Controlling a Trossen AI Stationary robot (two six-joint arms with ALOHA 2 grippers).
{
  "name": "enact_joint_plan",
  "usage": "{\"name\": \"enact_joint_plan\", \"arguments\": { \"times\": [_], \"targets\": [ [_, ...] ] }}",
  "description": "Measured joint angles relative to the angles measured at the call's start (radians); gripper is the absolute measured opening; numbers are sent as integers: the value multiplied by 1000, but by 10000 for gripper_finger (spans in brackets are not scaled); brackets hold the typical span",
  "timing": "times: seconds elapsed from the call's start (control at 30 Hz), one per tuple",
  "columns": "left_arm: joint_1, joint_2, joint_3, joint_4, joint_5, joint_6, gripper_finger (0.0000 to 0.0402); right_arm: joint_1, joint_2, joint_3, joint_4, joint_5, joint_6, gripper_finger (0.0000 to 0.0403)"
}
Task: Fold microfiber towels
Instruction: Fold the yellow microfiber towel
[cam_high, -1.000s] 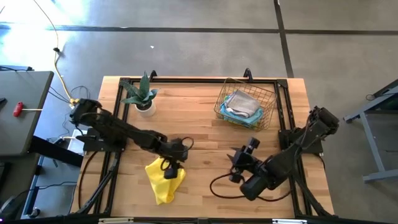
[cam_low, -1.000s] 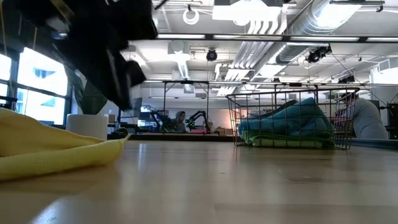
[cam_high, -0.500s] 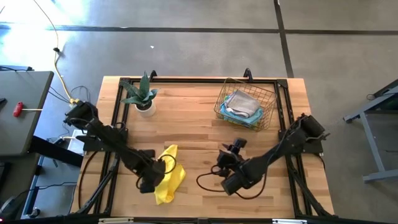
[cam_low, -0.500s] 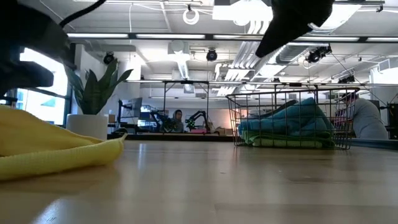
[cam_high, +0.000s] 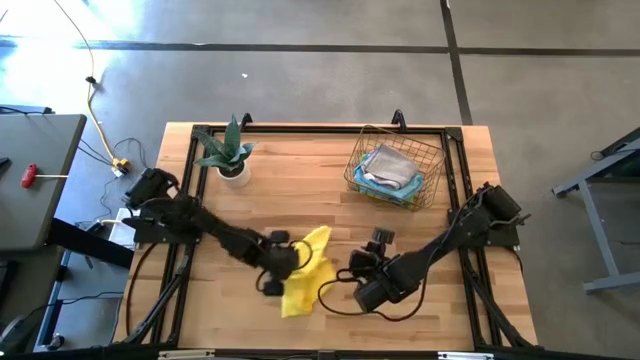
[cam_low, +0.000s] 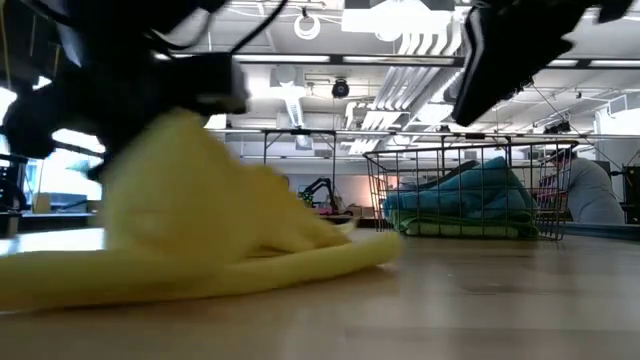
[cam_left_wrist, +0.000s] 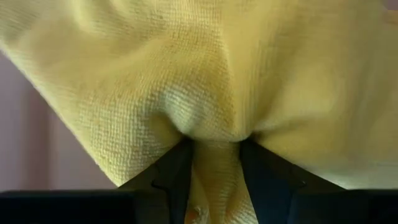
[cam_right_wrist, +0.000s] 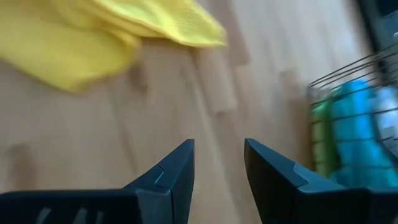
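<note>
The yellow towel (cam_high: 305, 272) lies crumpled on the desk (cam_high: 310, 170) near its front edge, about midway between the two arms. From above it reads as a small bunched heap; the low view shows one side lifted into a hump and the rest trailing flat along the wood. Only the left wrist view shows the grip — the left tool (cam_left_wrist: 214, 163) pinches a fold of yellow cloth between its two dark fingers. The right tool (cam_right_wrist: 219, 163) hovers just right of the towel, its fingers spread and holding nothing, with bare wood under it. The wire basket (cam_high: 395, 165) at the back right holds more towels (cam_high: 388, 170), grey on top, with blue and green below — well apart from both tools. A potted plant (cam_high: 228, 152) stands at the back left.
</note>
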Motion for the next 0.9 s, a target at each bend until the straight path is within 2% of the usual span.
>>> {"name": "enact_joint_plan", "arguments": {
  "times": [0.1,0.2,0.33,0.43,0.57,0.67,0.9],
  "targets": [
    [79,7,-4,112,-37,109,131,16,0,0,4,-72,0,133],
    [161,20,-2,205,-81,199,131,39,0,0,9,-95,6,133],
    [253,19,-2,231,-96,253,131,60,0,0,30,5,-1,133],
    [281,-16,-5,167,-23,253,131,53,0,0,49,106,-8,133],
    [246,-114,-2,102,84,248,131,6,0,0,53,131,-89,133],
    [183,-196,-2,26,90,187,131,-47,0,-3,76,87,-199,133],
    [-28,-312,-33,-74,-89,17,131,-183,0,-211,293,-62,-532,133]
  ]
}}
